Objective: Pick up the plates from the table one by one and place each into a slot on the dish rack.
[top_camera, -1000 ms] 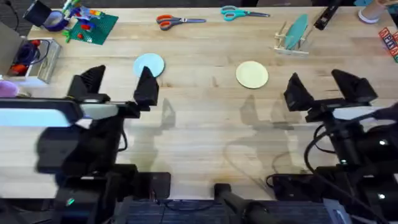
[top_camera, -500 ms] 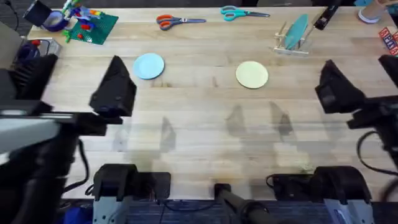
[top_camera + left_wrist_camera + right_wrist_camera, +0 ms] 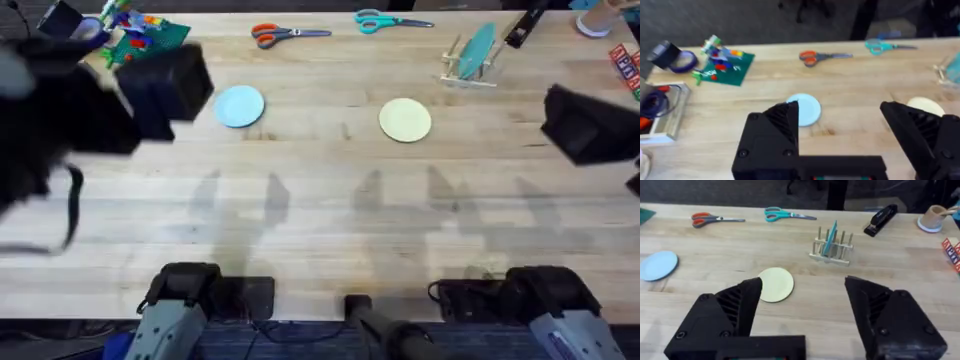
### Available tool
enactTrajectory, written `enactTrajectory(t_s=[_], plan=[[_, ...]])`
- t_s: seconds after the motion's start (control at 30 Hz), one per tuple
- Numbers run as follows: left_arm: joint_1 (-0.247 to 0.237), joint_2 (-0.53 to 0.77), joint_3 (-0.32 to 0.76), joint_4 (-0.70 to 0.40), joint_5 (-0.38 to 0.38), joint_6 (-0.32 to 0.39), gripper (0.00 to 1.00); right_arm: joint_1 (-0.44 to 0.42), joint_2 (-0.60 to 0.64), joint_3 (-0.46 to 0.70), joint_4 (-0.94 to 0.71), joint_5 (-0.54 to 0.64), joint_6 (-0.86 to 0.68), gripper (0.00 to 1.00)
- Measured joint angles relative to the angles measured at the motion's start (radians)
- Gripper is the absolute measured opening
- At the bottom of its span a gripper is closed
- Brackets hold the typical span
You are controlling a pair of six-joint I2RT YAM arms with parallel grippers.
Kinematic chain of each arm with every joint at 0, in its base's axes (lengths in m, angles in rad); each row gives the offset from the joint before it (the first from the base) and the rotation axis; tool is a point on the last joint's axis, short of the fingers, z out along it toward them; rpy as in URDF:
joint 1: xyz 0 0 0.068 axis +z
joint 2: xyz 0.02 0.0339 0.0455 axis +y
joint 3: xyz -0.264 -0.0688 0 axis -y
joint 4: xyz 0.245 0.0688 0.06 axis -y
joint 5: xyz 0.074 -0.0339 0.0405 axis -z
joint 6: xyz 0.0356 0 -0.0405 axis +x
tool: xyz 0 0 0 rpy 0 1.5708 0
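nearest the bases, both arms ride high over the desk [image 3: 320,220]. in the left wrist view the left end effector [image 3: 860,125] has its black fingers spread wide with nothing between them; in the right wrist view the right end effector [image 3: 802,307] is likewise wide open and empty. neither touches a plate.

further out, the two plates lie flat on the desk, well apart from each other. the light blue plate [image 3: 239,105] sits toward the left side, just beyond the left arm; the pale yellow plate [image 3: 405,119] sits right of the middle. in the right wrist view the yellow plate [image 3: 775,284] lies between the spread fingers' line of sight, with the dish rack [image 3: 832,249] beyond it.

farther still, the dish rack [image 3: 470,62] stands near the far right of the desk with a teal plate [image 3: 479,46] already upright in one slot; neighbouring slots look free. at the far edge lie the orange-handled scissors [image 3: 286,34] and the teal-handled scissors [image 3: 388,20], clear of the work.

judged from this, the step in hand is the raising of both empty arms, with two plates left to rack. the next move calls for one arm to descend onto a plate's rim; a thin flat plate on bare wood will likely need a finger worked under its edge, then a turn upright to drop it between pegs.
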Motion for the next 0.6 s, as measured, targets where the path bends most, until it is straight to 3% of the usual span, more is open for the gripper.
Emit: enactTrajectory(t_s=[0.4, 0.6], plan=[[0.000, 0.498, 0.396, -0.324, 0.067, 0.000, 0.993, 0.000, 0.312, 0.247, -0.231, 0.000, 0.000, 0.994], [0.000, 0.641, 0.510, -0.420, 0.074, 0.000, 0.993, 0.000, 0.432, 0.309, -0.332, 0.000, 0.000, 0.993]])
